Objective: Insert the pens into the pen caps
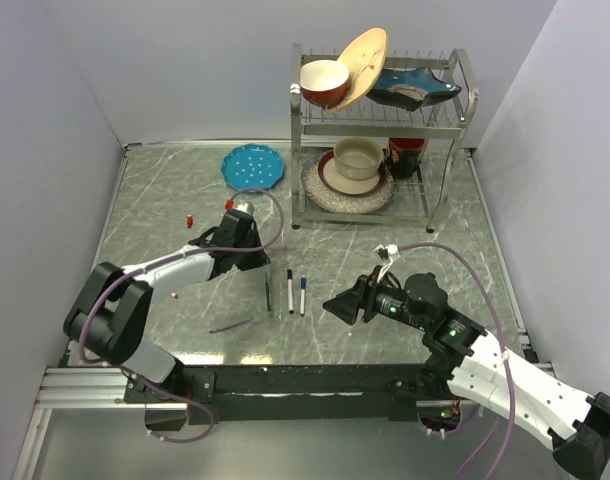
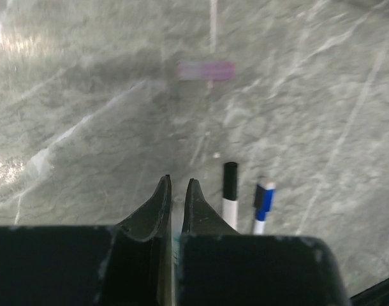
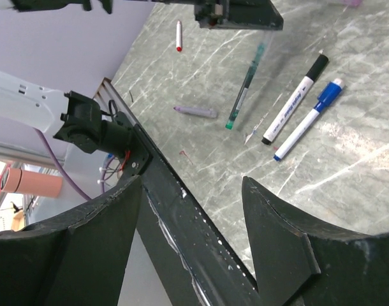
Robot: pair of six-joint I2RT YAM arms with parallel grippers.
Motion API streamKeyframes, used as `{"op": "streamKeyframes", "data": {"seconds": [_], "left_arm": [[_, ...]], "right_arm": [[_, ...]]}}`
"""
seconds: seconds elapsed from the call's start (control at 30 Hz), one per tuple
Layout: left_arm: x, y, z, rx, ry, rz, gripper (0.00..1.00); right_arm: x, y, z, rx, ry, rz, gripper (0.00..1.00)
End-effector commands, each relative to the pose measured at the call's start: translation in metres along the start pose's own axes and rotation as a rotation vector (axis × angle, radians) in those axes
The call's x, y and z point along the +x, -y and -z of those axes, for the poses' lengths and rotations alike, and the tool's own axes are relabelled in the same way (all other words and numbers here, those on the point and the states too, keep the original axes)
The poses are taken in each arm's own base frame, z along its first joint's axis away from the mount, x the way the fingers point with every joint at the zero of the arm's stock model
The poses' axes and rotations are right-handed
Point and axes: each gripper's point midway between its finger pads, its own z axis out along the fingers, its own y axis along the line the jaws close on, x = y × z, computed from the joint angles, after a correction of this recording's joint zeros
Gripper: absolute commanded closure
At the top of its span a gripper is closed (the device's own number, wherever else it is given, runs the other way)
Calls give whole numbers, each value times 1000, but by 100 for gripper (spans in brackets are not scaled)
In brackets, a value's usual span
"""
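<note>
My left gripper [image 1: 257, 262] is shut on the upper end of the dark green pen [image 1: 268, 296]. The pen slants down from it toward the table in the right wrist view [image 3: 245, 89] and shows as a thin sliver between the jaws in the left wrist view [image 2: 175, 252]. The black-capped pen [image 1: 290, 291] [image 2: 229, 191] [image 3: 295, 102] and the blue-capped pen [image 1: 303, 295] [image 2: 263, 203] [image 3: 309, 118] lie side by side just right of it. A white pen with a red end [image 3: 178, 35] lies far left. A red cap [image 1: 189, 220] lies alone at the left. My right gripper [image 1: 335, 305] [image 3: 191, 182] is open and empty, right of the pens.
A purple pen-like piece [image 1: 230, 326] [image 3: 194, 111] lies near the front edge. A dish rack [image 1: 380, 130] with bowls and plates stands at the back. A blue plate [image 1: 253, 165] lies left of it. The black front rail [image 3: 182, 210] runs under my right gripper.
</note>
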Motion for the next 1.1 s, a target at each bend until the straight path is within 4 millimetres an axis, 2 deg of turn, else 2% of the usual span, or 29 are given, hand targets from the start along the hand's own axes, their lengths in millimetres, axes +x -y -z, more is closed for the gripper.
{"op": "streamKeyframes", "data": {"seconds": [0.0,0.03,0.07,0.13,0.23,0.27,0.33,0.4,0.53,0.6,0.63,0.7,0.73,0.77,0.83,1.0,1.07], "left_arm": [[-5,5,-7,-11,-7,34,93],[-3,5,-9,-13,-16,41,91],[-1,6,-10,-4,-26,48,84],[2,4,-10,-13,-39,57,78],[1,-3,-3,-55,-19,91,70],[0,-2,1,-51,-16,104,63],[-8,-2,13,-64,22,117,45],[-18,-3,23,-96,60,150,43],[-36,-11,61,-185,160,320,42],[-24,-29,75,-259,162,409,42],[-21,-38,87,-284,207,536,42],[-2,-57,102,-355,204,648,43],[7,-64,111,-359,230,795,43],[26,-79,119,-423,208,864,43],[47,-92,128,-435,208,1026,42],[73,-95,138,-379,159,1156,40],[80,-101,141,-387,165,1214,39]], "right_arm": [[-3,-2,3,-17,24,18,29],[-4,-3,4,-18,31,19,29],[-2,-2,5,-10,23,16,29],[-3,-1,7,-10,30,32,28],[-7,-1,9,4,43,38,28],[-6,4,11,41,29,45,28],[-11,2,15,47,36,69,28],[-15,1,20,55,59,75,28],[-19,-2,24,47,81,69,28],[-17,-3,23,34,74,57,28],[-15,-2,22,36,70,51,28],[-13,-3,22,31,63,43,29],[-13,-3,22,28,64,42,29],[-15,-5,23,20,73,42,29],[-16,-8,23,8,79,39,29],[-20,-19,20,-25,50,46,29],[-21,-13,17,6,50,56,29]]}}
